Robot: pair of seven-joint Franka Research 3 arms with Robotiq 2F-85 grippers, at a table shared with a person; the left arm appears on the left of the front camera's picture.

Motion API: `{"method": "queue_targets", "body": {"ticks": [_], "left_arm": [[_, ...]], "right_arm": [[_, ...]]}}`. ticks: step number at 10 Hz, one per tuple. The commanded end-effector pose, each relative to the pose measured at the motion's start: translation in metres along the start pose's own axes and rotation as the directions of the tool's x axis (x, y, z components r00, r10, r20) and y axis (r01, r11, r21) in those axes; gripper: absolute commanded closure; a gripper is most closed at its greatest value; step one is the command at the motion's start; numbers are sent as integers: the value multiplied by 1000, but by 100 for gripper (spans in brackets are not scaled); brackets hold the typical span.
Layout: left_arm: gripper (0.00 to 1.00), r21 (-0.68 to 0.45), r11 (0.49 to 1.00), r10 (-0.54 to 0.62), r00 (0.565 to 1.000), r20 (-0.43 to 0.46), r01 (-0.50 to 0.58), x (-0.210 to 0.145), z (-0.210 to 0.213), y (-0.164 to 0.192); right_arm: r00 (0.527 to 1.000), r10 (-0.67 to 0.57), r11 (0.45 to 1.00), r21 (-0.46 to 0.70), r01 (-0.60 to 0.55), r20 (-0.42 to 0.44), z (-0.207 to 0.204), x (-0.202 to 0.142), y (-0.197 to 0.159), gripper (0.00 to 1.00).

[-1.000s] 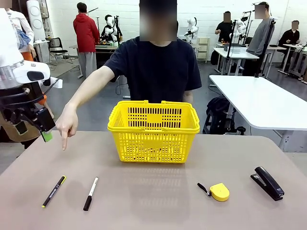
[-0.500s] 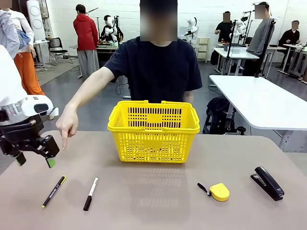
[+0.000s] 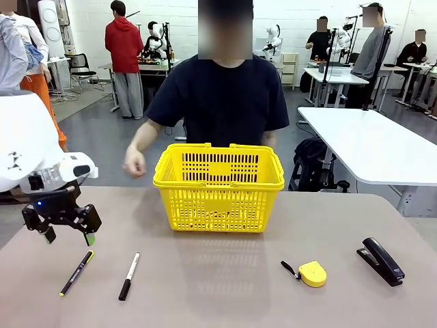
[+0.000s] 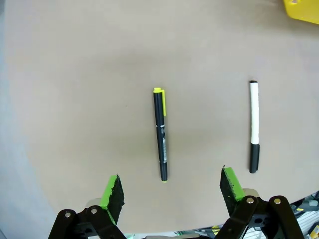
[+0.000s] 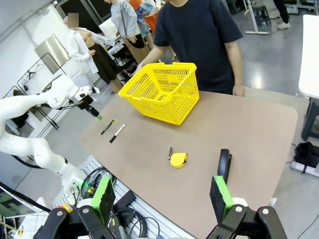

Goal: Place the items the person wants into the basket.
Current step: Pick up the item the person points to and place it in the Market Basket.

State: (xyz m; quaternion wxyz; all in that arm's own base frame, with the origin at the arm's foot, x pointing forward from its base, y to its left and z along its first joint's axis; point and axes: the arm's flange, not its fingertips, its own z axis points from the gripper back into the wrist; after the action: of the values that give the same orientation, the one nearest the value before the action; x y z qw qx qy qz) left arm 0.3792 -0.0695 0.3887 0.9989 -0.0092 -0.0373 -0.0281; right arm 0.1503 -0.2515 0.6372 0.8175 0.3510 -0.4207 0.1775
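Left fingers (image 4: 112,193) wide open, now dropped right over the yellow-tipped pen (image 4: 160,134) since the person's hand (image 3: 134,164) quit pointing and pulled back; grab looks next.

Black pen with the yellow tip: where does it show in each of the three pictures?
Front view: the pen lies at lower left, slanted.
Left wrist view: the pen runs up and down mid-picture.
Right wrist view: the pen is small, left of centre.
Shared landmark: the white-barrelled marker lying beside it.
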Motion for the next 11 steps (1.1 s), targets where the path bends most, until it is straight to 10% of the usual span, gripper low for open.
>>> {"method": "queue_targets", "body": {"ticks": [1,11], "left_arm": [[0,33,999,9,1000,-18,-9,-18,-33,11],[0,1,999,-37,997,-70,37,7,-50,7]], "right_arm": [[1000,13,1000,14,-14,16,0,2,1,0],[1000,13,1000,14,-14,16,0,2,1,0]]}}
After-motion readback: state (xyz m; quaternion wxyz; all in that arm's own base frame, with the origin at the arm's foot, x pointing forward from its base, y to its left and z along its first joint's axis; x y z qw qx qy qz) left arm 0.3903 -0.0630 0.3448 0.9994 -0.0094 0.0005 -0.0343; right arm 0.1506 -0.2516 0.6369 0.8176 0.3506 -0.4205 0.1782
